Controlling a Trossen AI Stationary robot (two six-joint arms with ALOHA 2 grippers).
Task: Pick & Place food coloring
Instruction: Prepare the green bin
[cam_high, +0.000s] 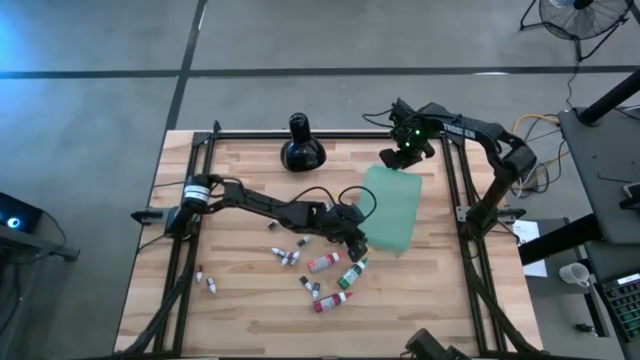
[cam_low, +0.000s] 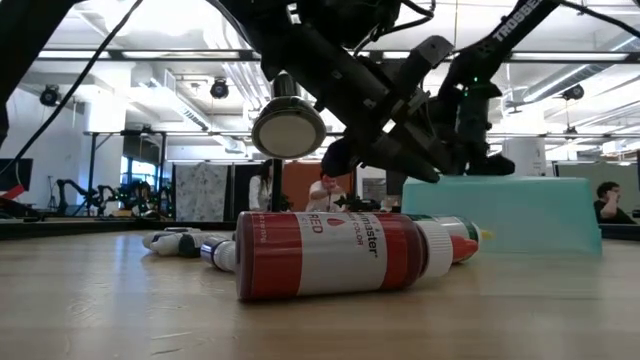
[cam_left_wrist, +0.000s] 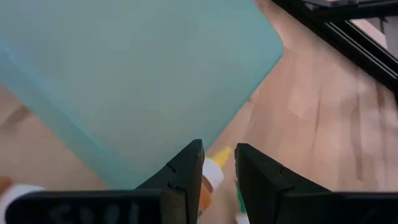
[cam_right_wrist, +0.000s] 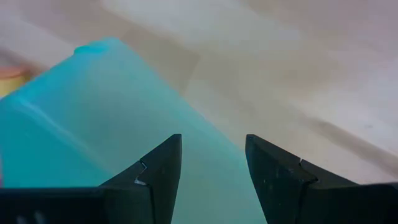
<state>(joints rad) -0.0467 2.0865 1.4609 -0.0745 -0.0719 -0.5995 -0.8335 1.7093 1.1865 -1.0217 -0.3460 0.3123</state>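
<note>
Left wrist view: left gripper (cam_left_wrist: 217, 171) fingers hover open over an orange bottle (cam_left_wrist: 213, 174) beside the sheet (cam_left_wrist: 137, 81). Next: pick up and place. Right gripper (cam_right_wrist: 211, 168) fingers spread, empty.

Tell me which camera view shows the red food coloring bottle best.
The low view: the red food coloring bottle lies on its side close up, label readable. The high view shows it small on the table. Neither wrist view shows it.

Bright even overhead light, soft shadows, wrist views blurred up close
</note>
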